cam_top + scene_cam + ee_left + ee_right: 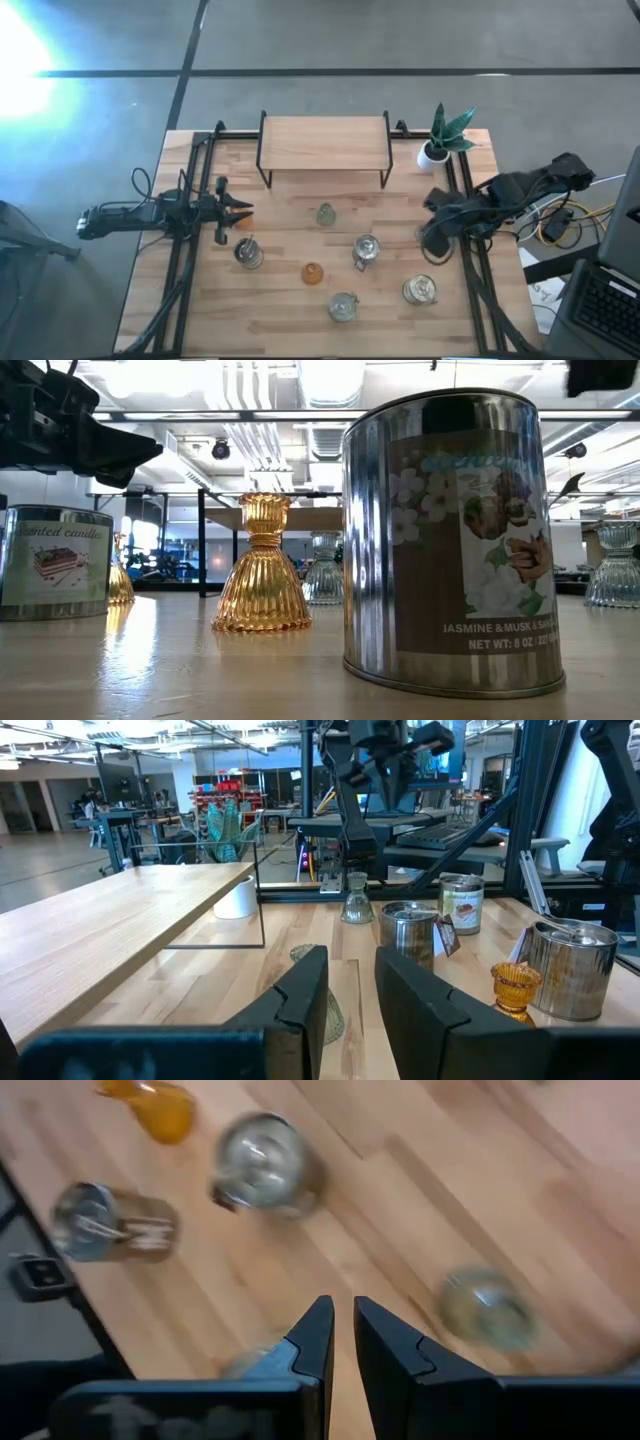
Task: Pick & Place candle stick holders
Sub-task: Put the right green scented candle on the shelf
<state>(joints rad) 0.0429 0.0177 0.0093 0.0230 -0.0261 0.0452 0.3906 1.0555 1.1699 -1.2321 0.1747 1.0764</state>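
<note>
Four candle stick holders stand upright on their bases on the wooden table (300, 330): a pale green one (326, 214), two orange ones (313, 272) (262, 565) and a clear one (485, 1305) (357, 900). My right gripper (343, 1330) (432, 244) hangs shut above the table. It slants down toward the table's left, with the clear holder just beside it, and it touches nothing. My left gripper (350, 995) (240, 212) waits level at the table's left, its fingers close together with nothing between them. The pale green holder (330, 1015) stands ahead of it.
Several tin candles stand among the holders: one in the middle (366, 248), one at the left (248, 253), one at the near edge (343, 306) and one at the near right (420, 290). A low wooden shelf (325, 143) and a potted plant (445, 135) stand along the far edge.
</note>
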